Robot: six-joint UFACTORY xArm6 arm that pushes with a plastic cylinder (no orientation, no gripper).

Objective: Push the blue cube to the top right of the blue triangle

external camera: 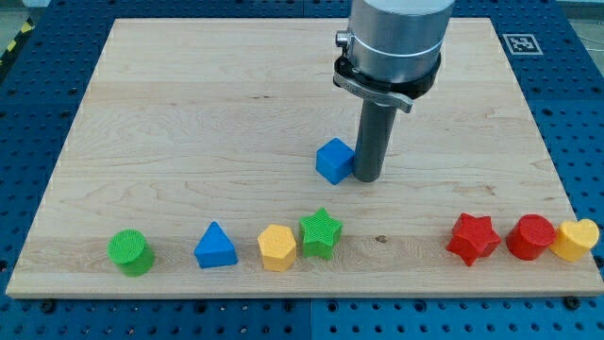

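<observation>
The blue cube [333,161] sits near the middle of the wooden board [189,113]. My tip [367,178] stands right beside the cube's right side, touching or nearly touching it. The blue triangle [216,246] lies near the view's bottom edge, to the lower left of the cube, well apart from it.
Along the view's bottom edge lie a green cylinder [129,251], a yellow hexagon [276,247], a green star [321,232], a red star [472,238], a red cylinder [530,236] and a yellow heart [577,239]. The arm's grey body [394,38] hangs over the board's top.
</observation>
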